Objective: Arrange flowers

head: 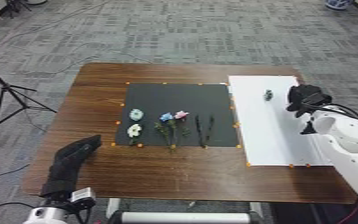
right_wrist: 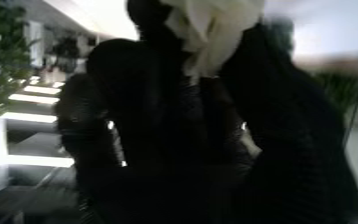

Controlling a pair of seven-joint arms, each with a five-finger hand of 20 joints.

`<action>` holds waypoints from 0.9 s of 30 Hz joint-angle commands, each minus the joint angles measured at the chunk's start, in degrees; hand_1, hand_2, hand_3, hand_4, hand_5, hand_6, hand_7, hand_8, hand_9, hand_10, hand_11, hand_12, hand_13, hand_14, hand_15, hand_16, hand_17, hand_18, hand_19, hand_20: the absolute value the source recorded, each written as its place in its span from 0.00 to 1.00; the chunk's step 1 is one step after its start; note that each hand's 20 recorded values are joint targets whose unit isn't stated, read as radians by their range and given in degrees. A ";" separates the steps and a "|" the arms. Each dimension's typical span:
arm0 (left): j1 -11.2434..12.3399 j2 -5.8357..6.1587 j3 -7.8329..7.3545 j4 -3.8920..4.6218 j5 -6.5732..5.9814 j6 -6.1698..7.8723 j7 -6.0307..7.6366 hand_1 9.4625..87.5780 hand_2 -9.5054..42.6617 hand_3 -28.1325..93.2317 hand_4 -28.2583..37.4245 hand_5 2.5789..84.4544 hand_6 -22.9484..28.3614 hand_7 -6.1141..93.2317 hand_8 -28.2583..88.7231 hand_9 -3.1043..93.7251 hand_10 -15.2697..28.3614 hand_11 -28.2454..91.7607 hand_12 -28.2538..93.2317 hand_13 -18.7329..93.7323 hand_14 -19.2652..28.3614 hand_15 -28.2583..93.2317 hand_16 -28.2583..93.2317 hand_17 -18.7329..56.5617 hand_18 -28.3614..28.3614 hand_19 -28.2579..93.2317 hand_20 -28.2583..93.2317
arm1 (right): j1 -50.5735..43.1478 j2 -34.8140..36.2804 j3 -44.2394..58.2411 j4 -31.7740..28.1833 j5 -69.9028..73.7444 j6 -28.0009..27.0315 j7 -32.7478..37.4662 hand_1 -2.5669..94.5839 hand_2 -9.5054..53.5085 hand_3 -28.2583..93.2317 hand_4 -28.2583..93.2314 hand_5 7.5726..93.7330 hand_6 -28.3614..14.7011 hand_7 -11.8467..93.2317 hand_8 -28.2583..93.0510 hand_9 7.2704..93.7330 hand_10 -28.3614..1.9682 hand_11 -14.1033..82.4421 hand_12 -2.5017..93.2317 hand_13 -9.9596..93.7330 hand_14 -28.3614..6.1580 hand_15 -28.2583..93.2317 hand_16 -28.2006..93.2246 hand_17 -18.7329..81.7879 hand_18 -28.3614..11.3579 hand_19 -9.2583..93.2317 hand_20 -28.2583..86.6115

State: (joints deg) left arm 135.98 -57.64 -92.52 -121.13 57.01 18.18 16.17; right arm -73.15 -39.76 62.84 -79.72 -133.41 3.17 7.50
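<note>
And here's the right hand, up by the far right of the table, over the white sheet, and it's clamped on something: the right wrist view shows a cream flower pinched between the thumb and fingers, its petals up at the fingertips, the lower part tapering down between them. Just off that hand, to its left in the head view, a small dark item lies on the white sheet, apart from the glove. Across on the black mat, well to the hand's left, it's a neat spread: a pale green flower with a white flower just nearer, then a blue flower beside a pink flower, and dark stems next along. The left hand is over the near left of the table, fingers loosely extended, well apart from the cream flower.
</note>
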 commanded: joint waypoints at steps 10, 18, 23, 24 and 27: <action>-1.43 0.07 0.69 0.13 0.27 -0.93 -0.48 0.26 0.05 0.82 0.16 0.59 0.50 0.25 0.16 0.51 0.64 0.40 0.32 0.46 0.72 0.33 0.25 0.26 0.74 0.30 0.37 | 18.09 -6.54 -20.37 -4.27 -5.85 1.42 -21.54 0.62 0.00 0.74 0.03 0.75 0.76 0.44 0.24 0.92 0.71 0.23 0.43 0.76 0.58 0.71 0.54 0.50 0.24 0.79 0.78; -0.94 0.00 0.25 0.21 -0.11 -0.97 -0.23 0.26 0.06 0.82 0.16 0.59 0.50 0.25 0.16 0.51 0.64 0.40 0.32 0.46 0.72 0.33 0.25 0.26 0.74 0.30 0.37 | 18.52 -11.29 -21.34 2.28 -11.65 1.32 -26.14 0.63 0.01 0.74 0.03 0.75 0.77 0.45 0.23 0.92 0.70 0.22 0.41 0.75 0.58 0.70 0.54 0.50 0.24 0.78 0.78; -0.78 -0.02 0.11 0.27 -0.16 -1.73 -0.17 0.26 0.05 0.82 0.16 0.59 0.50 0.24 0.16 0.51 0.64 0.40 0.32 0.46 0.72 0.33 0.25 0.26 0.74 0.30 0.37 | 17.37 -12.93 -21.13 3.36 -12.14 -0.37 -26.84 0.62 0.01 0.74 0.03 0.74 0.78 0.46 0.22 0.91 0.72 0.21 0.40 0.75 0.58 0.70 0.54 0.49 0.25 0.78 0.78; -0.89 0.02 0.19 0.39 -0.16 -1.74 -0.11 0.26 0.06 0.82 0.16 0.59 0.50 0.24 0.16 0.51 0.64 0.40 0.32 0.46 0.72 0.33 0.25 0.26 0.74 0.30 0.37 | 17.27 -13.16 -21.20 3.51 -12.54 0.08 -27.18 0.62 0.01 0.74 0.03 0.74 0.78 0.46 0.22 0.91 0.72 0.21 0.40 0.74 0.58 0.70 0.54 0.49 0.25 0.78 0.78; -0.82 0.10 0.16 0.43 -0.24 -1.92 -0.05 0.26 0.06 0.82 0.16 0.59 0.50 0.24 0.16 0.51 0.64 0.40 0.32 0.46 0.72 0.33 0.25 0.26 0.74 0.30 0.37 | 17.55 -13.94 -21.37 3.68 -12.67 -0.09 -27.85 0.62 0.01 0.74 0.02 0.73 0.79 0.47 0.22 0.90 0.73 0.20 0.40 0.74 0.58 0.70 0.54 0.49 0.25 0.77 0.78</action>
State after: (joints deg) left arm 134.69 -57.49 -92.11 -120.87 57.05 17.51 16.11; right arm -54.89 -51.76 41.78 -76.39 -144.10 3.48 -17.80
